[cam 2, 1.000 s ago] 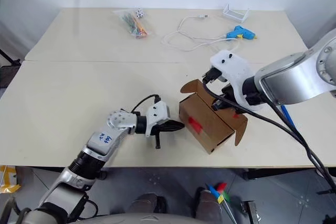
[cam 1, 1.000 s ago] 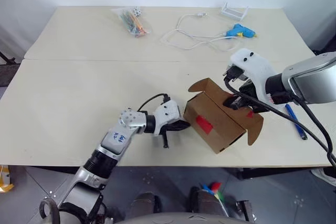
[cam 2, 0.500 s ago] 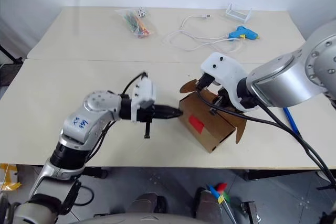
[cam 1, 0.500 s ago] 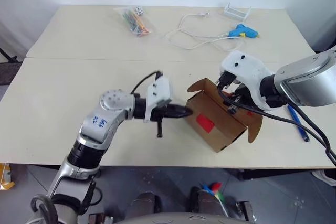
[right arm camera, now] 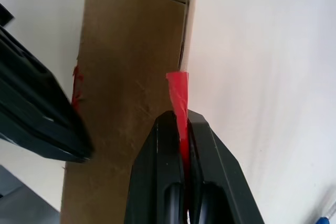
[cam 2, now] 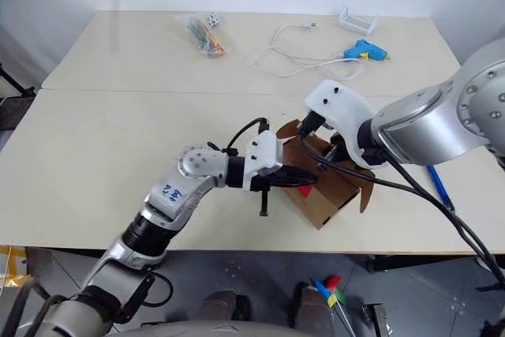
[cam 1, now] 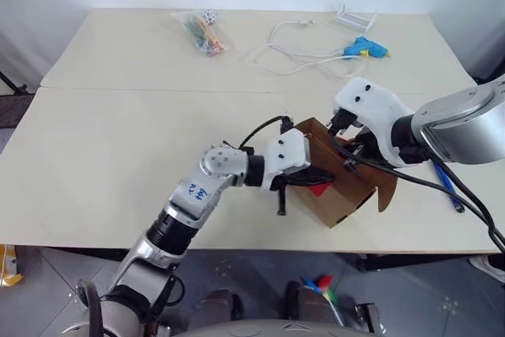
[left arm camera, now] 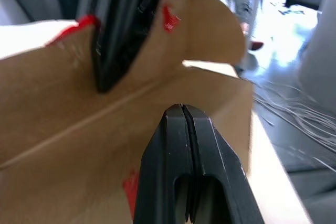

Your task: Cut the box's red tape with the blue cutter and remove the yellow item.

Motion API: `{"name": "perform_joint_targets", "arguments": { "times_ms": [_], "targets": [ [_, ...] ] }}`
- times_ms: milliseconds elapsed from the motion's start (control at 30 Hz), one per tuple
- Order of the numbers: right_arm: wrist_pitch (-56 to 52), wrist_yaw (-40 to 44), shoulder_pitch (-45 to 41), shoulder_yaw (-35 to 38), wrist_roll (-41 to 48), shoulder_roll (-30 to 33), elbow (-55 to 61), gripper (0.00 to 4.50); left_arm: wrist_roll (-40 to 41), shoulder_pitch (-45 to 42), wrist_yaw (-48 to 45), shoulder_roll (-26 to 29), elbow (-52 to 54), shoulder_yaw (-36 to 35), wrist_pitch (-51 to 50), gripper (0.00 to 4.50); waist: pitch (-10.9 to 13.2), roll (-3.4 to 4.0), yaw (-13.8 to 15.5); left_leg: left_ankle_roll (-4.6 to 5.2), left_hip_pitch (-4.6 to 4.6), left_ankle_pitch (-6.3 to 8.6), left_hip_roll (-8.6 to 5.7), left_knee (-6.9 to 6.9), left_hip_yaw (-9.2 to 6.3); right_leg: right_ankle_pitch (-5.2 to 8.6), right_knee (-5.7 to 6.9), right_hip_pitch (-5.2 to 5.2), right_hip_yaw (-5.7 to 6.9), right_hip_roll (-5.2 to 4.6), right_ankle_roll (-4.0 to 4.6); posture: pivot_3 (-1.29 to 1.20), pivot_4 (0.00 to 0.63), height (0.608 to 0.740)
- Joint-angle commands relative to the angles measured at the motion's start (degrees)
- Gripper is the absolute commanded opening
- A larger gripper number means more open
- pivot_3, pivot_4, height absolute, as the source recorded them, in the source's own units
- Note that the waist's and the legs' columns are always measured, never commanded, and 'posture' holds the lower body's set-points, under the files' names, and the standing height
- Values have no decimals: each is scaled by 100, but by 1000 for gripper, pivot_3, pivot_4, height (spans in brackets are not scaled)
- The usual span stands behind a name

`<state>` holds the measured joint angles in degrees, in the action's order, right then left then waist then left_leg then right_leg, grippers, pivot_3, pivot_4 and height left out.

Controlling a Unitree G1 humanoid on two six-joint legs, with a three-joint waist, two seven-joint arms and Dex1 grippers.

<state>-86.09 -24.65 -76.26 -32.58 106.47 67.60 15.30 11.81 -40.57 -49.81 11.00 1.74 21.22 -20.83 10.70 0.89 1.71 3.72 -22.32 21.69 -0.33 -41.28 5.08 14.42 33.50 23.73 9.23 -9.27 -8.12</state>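
The brown box (cam 1: pixel 351 192) lies near the table's front edge with its flaps open. My left gripper (cam 1: pixel 321 181) is shut and empty, and its tip hovers over the box near a patch of red tape (cam 2: pixel 304 189). My right gripper (right arm camera: pixel 178 118) reaches down from above and is shut on a flap edge tipped with a strip of red tape (right arm camera: pixel 177 90). The blue cutter (cam 1: pixel 446 184) lies on the table to the right of the box, held by neither gripper. The yellow item is hidden.
A light-blue glue gun (cam 1: pixel 363 46) with a white cord (cam 1: pixel 288 54), a clear bag of colourful bits (cam 1: pixel 200 31) and a small white stand (cam 1: pixel 352 16) lie at the back of the table. The front edge (cam 1: pixel 237 247) runs just below the box.
My left arm swung to the right and rose, bringing its shut gripper from beside the box to above the box. The right gripper kept its place and its hold.
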Motion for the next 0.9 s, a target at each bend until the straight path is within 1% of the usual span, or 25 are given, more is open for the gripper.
{"name": "perform_joint_targets", "arguments": {
  "times_ms": [33,67,167,200,333,433,567,800,900],
  "targets": [
    [166,-73,-7,171,358,146,98,106,-17,81,39,51,30,-58,-58,0,0,0,-18,0,1,0,1,0,0,0,1,1,0,0,0,0,150,740],
    [214,-115,3,151,431,162,106,106,-44,106,-12,107,31,-30,-37,0,0,0,-20,0,1,0,2,1,-1,0,2,2,1,1,0,0,150,740],
    [335,-219,35,113,612,212,122,106,351,188,-93,75,259,-268,-248,0,0,0,-19,0,2,0,3,1,-1,0,3,2,1,0,1,0,150,740],
    [368,-231,46,112,639,221,123,106,338,178,-49,90,267,-298,-274,0,0,0,-18,0,2,0,2,1,-1,0,2,2,0,0,1,0,150,740],
    [439,-214,120,138,653,276,134,106,-198,176,-60,379,102,48,-99,0,0,0,-18,0,1,0,2,2,-3,0,2,2,2,0,1,0,150,740],
    [429,-195,303,219,635,448,86,106,-207,273,-172,511,175,241,-310,0,-1,0,-10,0,3,0,2,1,-2,0,3,0,1,0,1,0,150,740],
    [177,268,690,644,-168,697,-352,106,-539,450,-139,795,155,652,-636,0,-4,-5,11,0,6,0,1,1,-5,0,1,-6,3,-1,1,0,150,740],
    [-208,1573,1087,1321,-2000,633,-707,106,-441,688,-27,981,427,726,-1326,0,-11,-7,139,5,20,-3,-1,-15,-9,-3,-4,-31,-3,-5,5,0,150,740],
    [-308,2084,1267,1560,-2469,502,-779,106,-320,760,-100,1113,595,615,-1492,0,-12,-8,168,12,18,-6,-6,-26,-10,-10,-7,-37,-7,-13,6,0,150,740]
  ]
}}
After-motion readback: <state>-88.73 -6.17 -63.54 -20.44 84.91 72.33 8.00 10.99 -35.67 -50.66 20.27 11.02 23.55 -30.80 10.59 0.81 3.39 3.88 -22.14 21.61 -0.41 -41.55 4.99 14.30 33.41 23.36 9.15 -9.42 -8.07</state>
